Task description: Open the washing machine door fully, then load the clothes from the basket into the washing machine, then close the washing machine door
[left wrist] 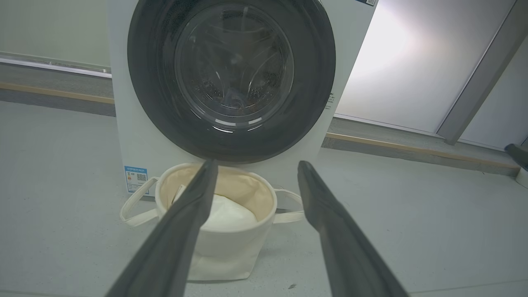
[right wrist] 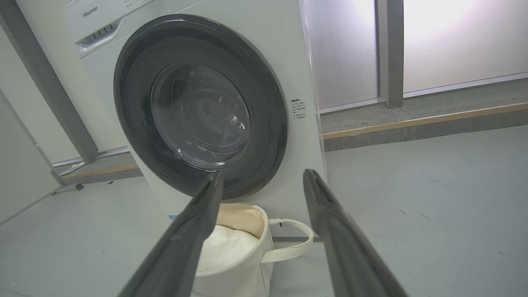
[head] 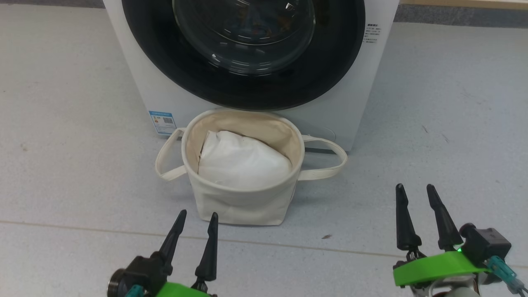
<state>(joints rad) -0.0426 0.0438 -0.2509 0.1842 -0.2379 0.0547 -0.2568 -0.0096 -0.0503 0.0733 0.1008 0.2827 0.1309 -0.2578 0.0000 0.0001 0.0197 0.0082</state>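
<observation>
Floor: we look down on a pale grey speckled floor (head: pixel 62 123) that carries everything else.
Washing machine: the white front-loading washing machine (head: pixel 338 115) stands at the top of our head view, its front facing us.
Door: the large round glossy black-rimmed door (head: pixel 255 49) with its bulging clear glass bowl lies flush against the machine's front, shut.
Basket: the round cream-white canvas basket (head: pixel 239 202) sits upright on the floor just in front of the machine, below the door, with its two loop handles (head: pixel 334 159) drooping out to either side.
Bundle: a plain white cushion-like bundle (head: pixel 243 161) lies inside the basket.
Left gripper: our left gripper (head: pixel 199 213) hangs just short of the basket's near wall, its two dark fingers spread wide and empty.
Right gripper: our right gripper (head: pixel 415 186) hangs to the right of the basket, apart from it, fingers likewise spread and empty.
Label sticker: a small blue label sticker (head: pixel 162 121) sits at the machine's lower left corner, behind the left handle.
</observation>
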